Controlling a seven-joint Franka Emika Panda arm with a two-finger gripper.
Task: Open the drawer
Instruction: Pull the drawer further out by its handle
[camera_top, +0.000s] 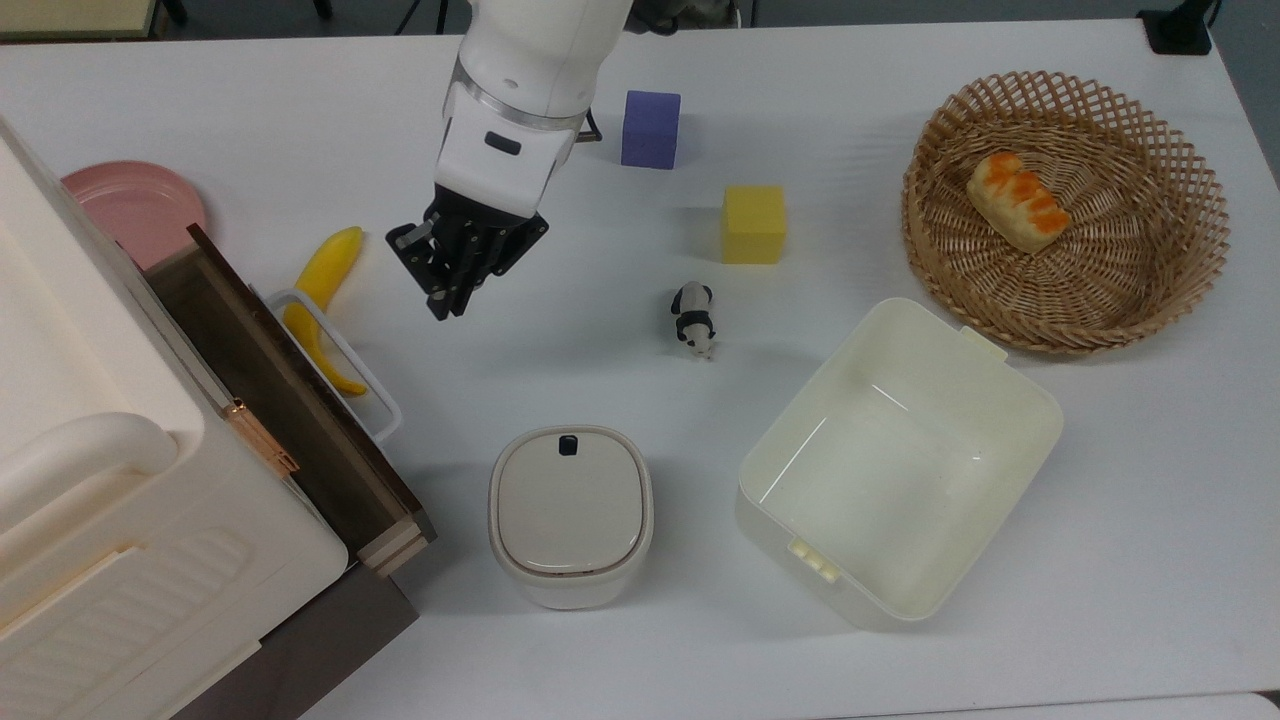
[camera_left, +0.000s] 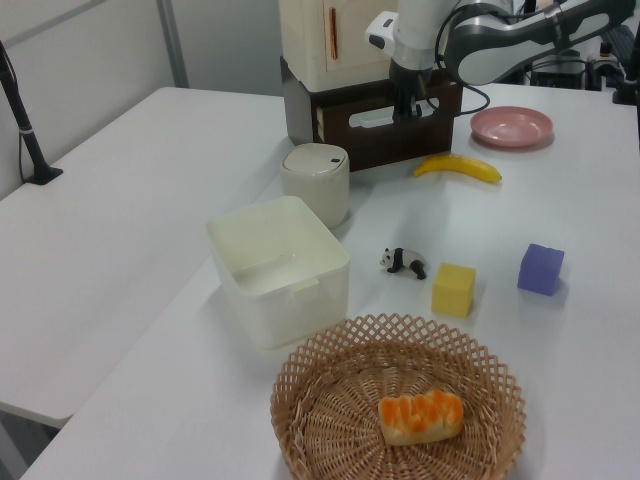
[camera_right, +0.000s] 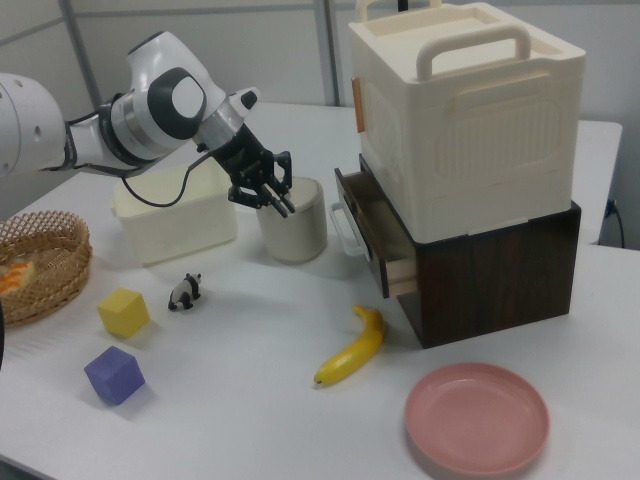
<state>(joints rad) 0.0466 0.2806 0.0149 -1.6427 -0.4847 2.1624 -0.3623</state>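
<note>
The drawer (camera_top: 300, 400) stands partly pulled out of the dark brown cabinet, and its pale plywood side (camera_right: 400, 272) shows in the right view. The white loop handle (camera_top: 372, 385) sticks out of the drawer's dark front panel. My gripper (camera_top: 450, 295) hangs above the table to the top view's right of the handle, apart from it. It is nearly closed, with nothing between its fingers. In the right view the gripper (camera_right: 281, 208) hovers in front of the lidded bin, to the right view's left of the handle (camera_right: 343, 225).
A banana (camera_top: 325, 275) lies by the drawer front, partly under the handle. A lidded bin (camera_top: 570, 515), a cream tub (camera_top: 900, 460), a toy panda (camera_top: 693, 318), yellow (camera_top: 754, 223) and purple (camera_top: 650, 128) cubes, a basket (camera_top: 1065, 300) and a pink plate (camera_top: 135, 210) stand around.
</note>
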